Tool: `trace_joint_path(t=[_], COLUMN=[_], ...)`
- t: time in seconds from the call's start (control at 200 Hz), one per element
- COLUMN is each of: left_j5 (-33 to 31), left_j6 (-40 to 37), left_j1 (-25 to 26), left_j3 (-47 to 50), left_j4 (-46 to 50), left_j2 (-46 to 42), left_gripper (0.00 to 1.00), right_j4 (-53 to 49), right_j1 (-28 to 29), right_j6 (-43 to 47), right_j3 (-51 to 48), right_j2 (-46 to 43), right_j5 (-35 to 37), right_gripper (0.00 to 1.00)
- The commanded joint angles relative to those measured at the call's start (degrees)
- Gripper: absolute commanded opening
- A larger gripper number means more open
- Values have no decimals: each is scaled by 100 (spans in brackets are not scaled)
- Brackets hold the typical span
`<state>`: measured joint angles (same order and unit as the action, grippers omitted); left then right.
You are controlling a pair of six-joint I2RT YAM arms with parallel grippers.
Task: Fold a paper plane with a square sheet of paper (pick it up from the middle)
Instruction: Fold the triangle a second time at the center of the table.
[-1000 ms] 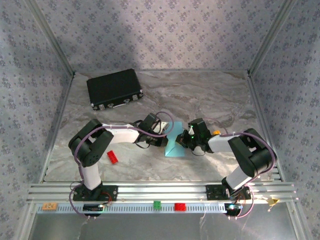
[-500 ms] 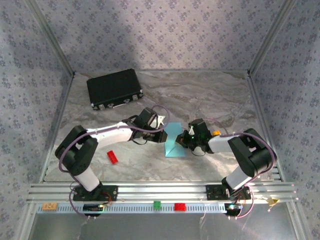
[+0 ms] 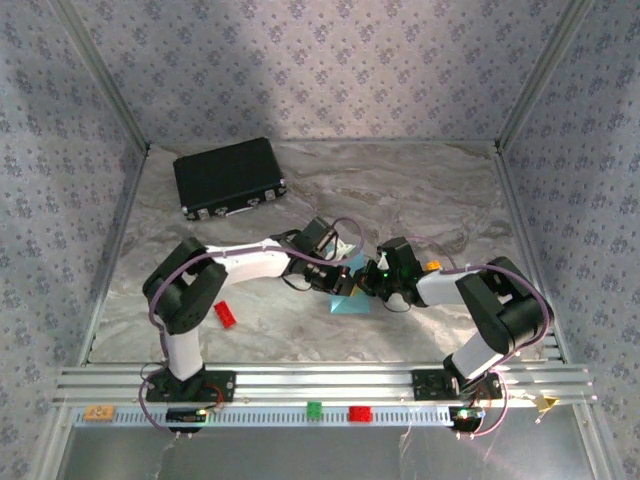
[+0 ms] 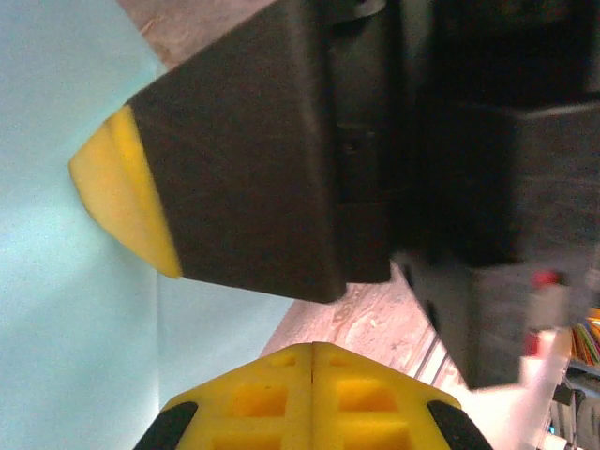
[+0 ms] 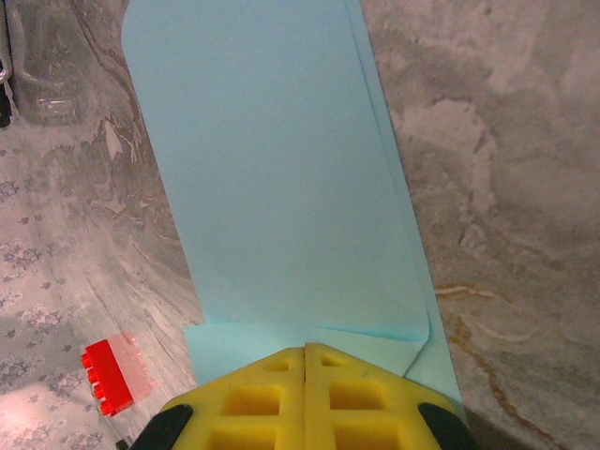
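Grey marbled surface (image 3: pixel 420 190), centre: the folded light-blue sheet of paper (image 5: pixel 281 169) lies flat. My left tool (image 4: pixel 312 349) and right tool (image 5: pixel 307 351), both clenched, face each other above it.

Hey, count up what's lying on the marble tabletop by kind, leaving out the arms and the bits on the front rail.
Case: 1
Paper: 1
Red brick: 1
Orange piece: 1
Total: 4
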<state>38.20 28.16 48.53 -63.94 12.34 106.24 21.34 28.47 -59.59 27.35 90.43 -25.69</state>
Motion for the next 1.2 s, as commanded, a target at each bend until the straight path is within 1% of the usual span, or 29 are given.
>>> trace_joint_path(t=[0.0,0.23,0.455,0.585,1.194], left_j5=[217,224,-67,-127,-268], left_j6=[-65,-153,-300,-338,-408], left_j1=[29,65,63,60,-6], left_j3=[-230,-317,-312,-234,408], left_j4=[275,372,545,520,345], left_j2=[182,436,537,564,281], left_gripper=[3,3,2,2,2], right_j4=[-280,-287,-297,-297,-359], right_j1=[-25,-33,-26,-32,-61], right_j6=[-79,-79,-70,-65,-22], right_j3=[-116,-108,-107,-112,-99], right_j2=[171,159,160,160,190], right_j5=[192,179,186,169,161], right_gripper=[3,3,3,3,3])
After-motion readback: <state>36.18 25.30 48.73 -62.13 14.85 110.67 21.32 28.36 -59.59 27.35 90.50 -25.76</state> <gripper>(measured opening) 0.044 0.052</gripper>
